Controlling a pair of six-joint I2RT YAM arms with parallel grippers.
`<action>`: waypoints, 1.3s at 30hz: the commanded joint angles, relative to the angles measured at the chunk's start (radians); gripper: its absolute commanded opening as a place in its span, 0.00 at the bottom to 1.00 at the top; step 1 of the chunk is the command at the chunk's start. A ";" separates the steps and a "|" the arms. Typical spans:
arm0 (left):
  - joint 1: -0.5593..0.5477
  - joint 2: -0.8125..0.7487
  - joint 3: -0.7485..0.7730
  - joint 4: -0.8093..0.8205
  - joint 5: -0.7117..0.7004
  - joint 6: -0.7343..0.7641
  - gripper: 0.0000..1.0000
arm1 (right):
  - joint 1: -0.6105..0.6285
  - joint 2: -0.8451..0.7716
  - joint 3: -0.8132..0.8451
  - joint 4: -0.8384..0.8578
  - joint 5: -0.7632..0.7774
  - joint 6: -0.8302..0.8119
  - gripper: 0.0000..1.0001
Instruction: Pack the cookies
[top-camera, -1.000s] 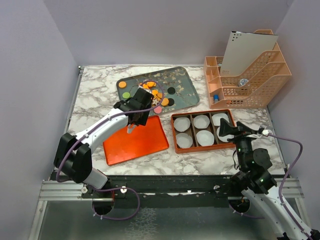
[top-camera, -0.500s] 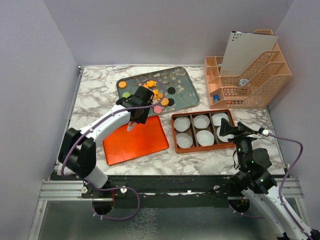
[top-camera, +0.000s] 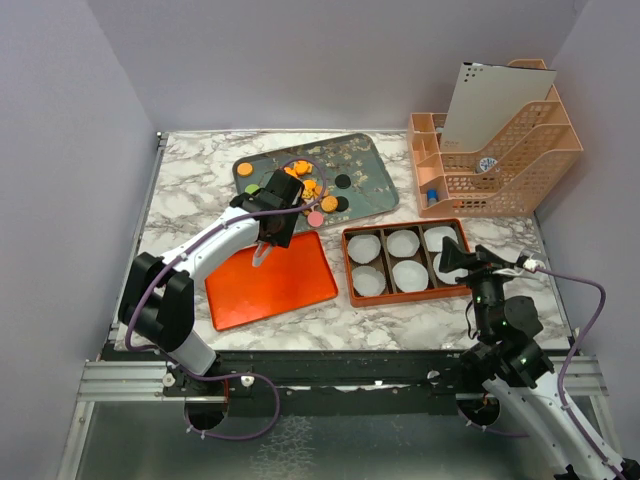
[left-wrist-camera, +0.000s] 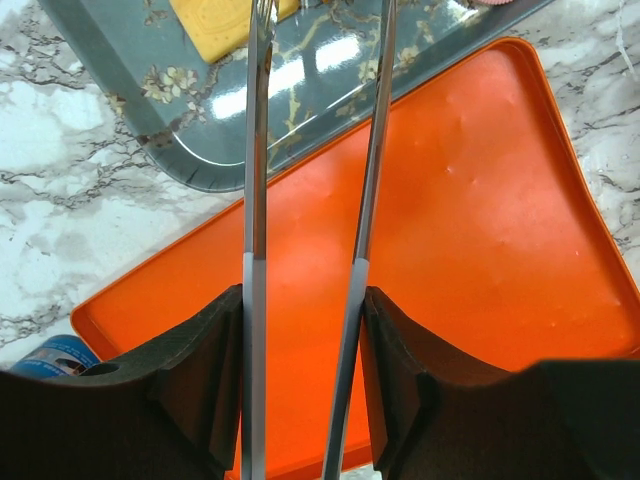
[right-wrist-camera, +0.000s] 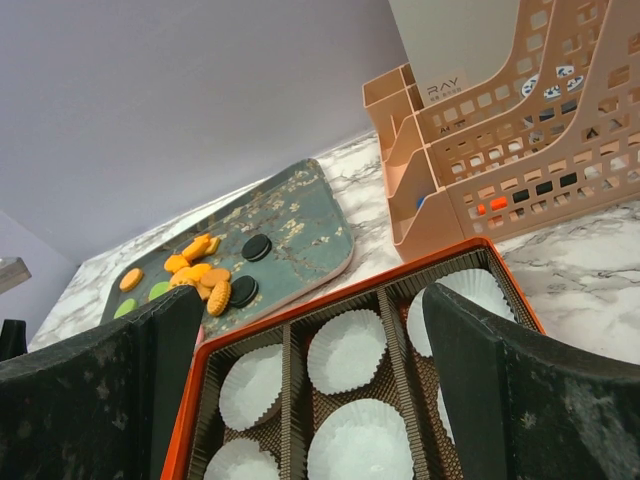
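The cookies (top-camera: 305, 188) lie in a loose heap on the grey-green flowered tray (top-camera: 370, 170), mostly orange rounds with green, pink and black ones. My left gripper (top-camera: 278, 212) hovers at the tray's near edge, shut on metal tongs (left-wrist-camera: 255, 200). The tong blades reach from the gripper (left-wrist-camera: 305, 380) toward a yellow square cookie (left-wrist-camera: 215, 25). My right gripper (top-camera: 447, 262) stands open at the right end of the orange box (top-camera: 350, 270), holding nothing. In the right wrist view, that gripper (right-wrist-camera: 315, 390) looks over white paper cups (right-wrist-camera: 345, 350) toward the cookies (right-wrist-camera: 200, 275).
An orange lid (top-camera: 290, 285) lies flat under the left gripper, between tray and table edge. A peach desk organizer (top-camera: 490, 150) with a white sheet stands at the back right. A small blue object (left-wrist-camera: 55, 352) lies beside the lid's corner.
The left gripper with the tongs has shifted slightly back toward the tray and the cookies. The right arm has not moved.
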 joint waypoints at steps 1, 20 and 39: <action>0.004 0.005 0.046 -0.017 0.058 0.009 0.47 | -0.003 0.010 -0.005 -0.023 0.031 0.005 1.00; 0.002 -0.087 0.074 -0.069 0.034 0.004 0.24 | -0.003 0.018 -0.002 -0.026 0.033 0.005 1.00; -0.197 -0.139 0.211 -0.129 0.056 -0.005 0.12 | -0.002 0.018 -0.002 -0.027 0.028 0.006 1.00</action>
